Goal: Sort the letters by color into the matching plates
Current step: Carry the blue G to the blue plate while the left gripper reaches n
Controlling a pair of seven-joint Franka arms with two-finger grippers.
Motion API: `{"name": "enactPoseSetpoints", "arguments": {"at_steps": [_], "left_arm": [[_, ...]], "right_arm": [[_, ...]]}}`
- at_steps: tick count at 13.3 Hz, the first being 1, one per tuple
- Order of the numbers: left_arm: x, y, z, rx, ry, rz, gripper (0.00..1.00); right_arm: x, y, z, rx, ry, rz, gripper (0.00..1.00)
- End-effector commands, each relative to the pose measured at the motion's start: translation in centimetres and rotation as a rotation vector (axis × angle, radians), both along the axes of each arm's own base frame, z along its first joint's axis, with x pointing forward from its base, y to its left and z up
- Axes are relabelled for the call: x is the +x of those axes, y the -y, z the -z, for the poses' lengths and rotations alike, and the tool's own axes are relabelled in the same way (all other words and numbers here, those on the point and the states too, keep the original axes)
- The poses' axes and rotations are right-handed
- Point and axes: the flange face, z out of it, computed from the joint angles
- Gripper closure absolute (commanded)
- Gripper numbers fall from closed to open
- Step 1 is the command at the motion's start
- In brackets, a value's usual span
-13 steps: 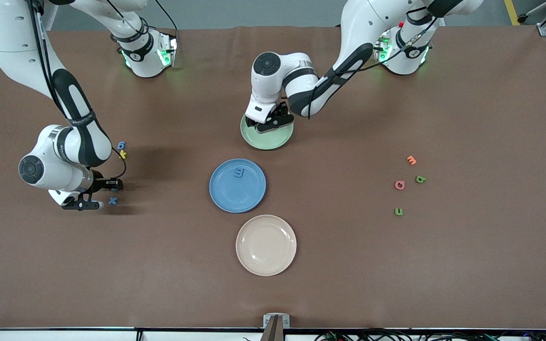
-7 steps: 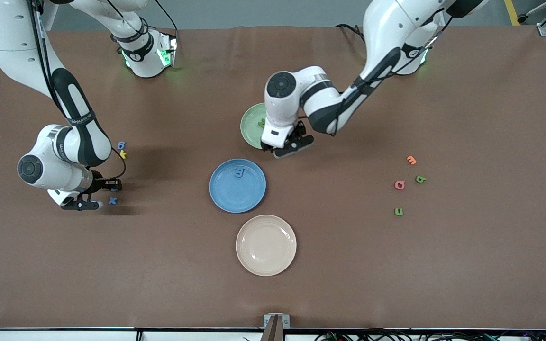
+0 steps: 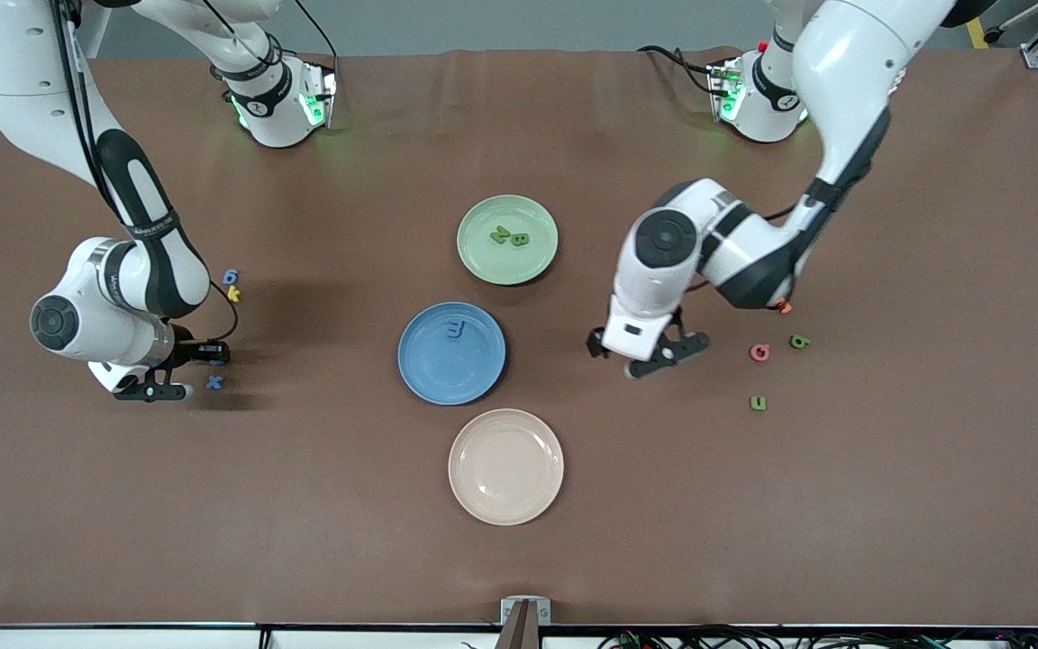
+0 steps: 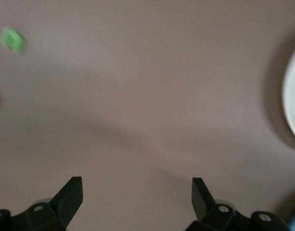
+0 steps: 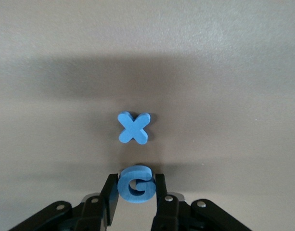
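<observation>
1. Right tool [image 5: 135, 190] clamped on blue G [image 5: 135, 183], low over table [image 3: 888, 505] at right arm's end, just beside blue X [image 5: 134, 128].
2. Left tool [image 3: 648, 353] wide, empty, over bare table betw. blue plate [image 3: 429, 374] & loose letters.
3. Two green letters [image 3: 509, 237] in green plate [image 3: 483, 266]; one blue letter [image 3: 456, 330] in blue plate.

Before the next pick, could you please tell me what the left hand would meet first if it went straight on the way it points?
Probably only bare table: the open left hand points down at it, nothing between its fingers.

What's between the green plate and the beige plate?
The blue plate, holding one blue letter, lies between the green plate and beige plate in the front view.
</observation>
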Motion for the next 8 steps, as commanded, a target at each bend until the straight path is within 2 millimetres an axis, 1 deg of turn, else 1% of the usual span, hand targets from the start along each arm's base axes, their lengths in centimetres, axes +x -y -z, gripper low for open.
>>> {"name": "enactPoseSetpoints", "arguments": {"at_steps": [1,2,3,4,5,6,8], "left_arm": [[2.6,-6.3,-0.5,0.031,0.0,0.04,0.0],[3.6,-8.7,-0.4,0.033,-0.006,0.062,0.0],[4.6,-11.3,-0.2,0.031,-0.009,0.079,0.01],[5.2,-13.3,-0.1,0.031,-0.013,0.107,0.02],[5.6,-14.9,0.1,0.032,-0.019,0.149,0.03],[6.1,-17.2,0.9,0.028,-0.035,0.213,0.05],[6.8,-21.6,1.8,0.013,-0.035,0.368,0.16]], "right_arm": [[1.1,-0.4,-3.6,0.006,-0.005,-0.011,0.76],[1.4,-1.3,-4.3,0.007,-0.011,-0.018,0.76],[1.7,-2.8,-5.3,0.001,-0.012,-0.011,0.76],[2.1,-4.4,-6.1,-0.007,-0.006,-0.004,0.76],[2.7,-6.4,-6.8,-0.012,0.0,-0.006,0.76],[3.0,-8.1,-7.4,-0.016,0.0,0.002,0.77],[3.5,-12.1,-8.1,-0.031,0.008,0.038,0.77]]}}
